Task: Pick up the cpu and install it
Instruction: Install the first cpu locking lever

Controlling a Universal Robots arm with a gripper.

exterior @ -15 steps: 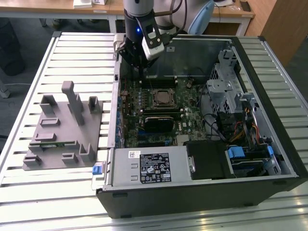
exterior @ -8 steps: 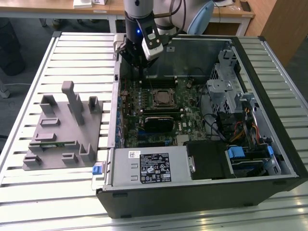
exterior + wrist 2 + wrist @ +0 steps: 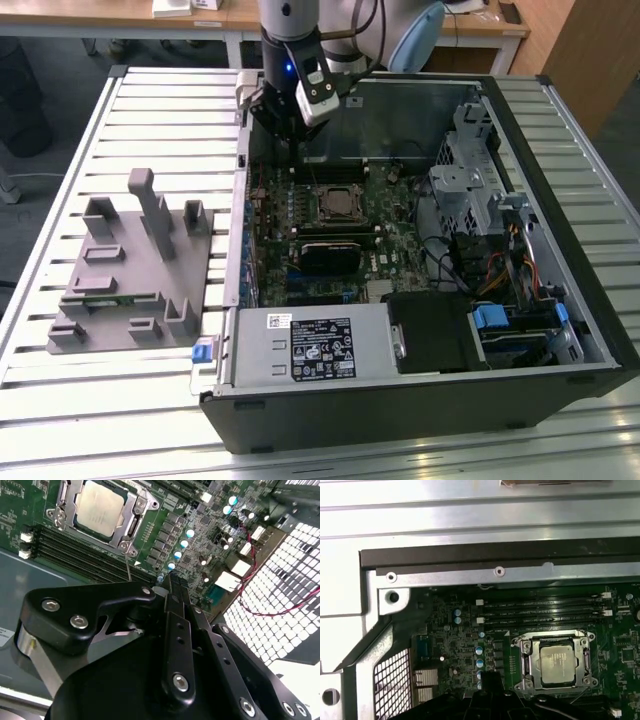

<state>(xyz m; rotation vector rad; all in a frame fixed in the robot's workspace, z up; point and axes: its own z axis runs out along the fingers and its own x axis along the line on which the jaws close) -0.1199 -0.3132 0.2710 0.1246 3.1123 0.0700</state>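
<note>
Nearest the exterior view's camera, a big silver box with a white label (image 3: 312,345) sits at the front edge of the open computer case (image 3: 560,110). The case lies on its side on a desk (image 3: 60,420) made of pale metal slats. On the exterior view's left, beside the case, a grey plastic fixture (image 3: 130,270) rests on the slats.

Deeper inside the case is the green motherboard (image 3: 385,250). A black ribbed block (image 3: 328,255) lies on it. Just past that block sits the cpu (image 3: 335,205), a small flat silver square. It lies flat in its socket, with a metal frame (image 3: 134,524) around it, as both wrist views show: cpu (image 3: 100,509) and cpu (image 3: 556,664). Long dark memory slots (image 3: 545,611) run beside the socket.

Farther back, the tool (image 3: 290,128) hangs over the far part of the board, near the case's back wall. It is above the board and apart from the cpu. In the second wrist view its two black fingers (image 3: 175,610) are pressed close together, and nothing is held between them.
</note>
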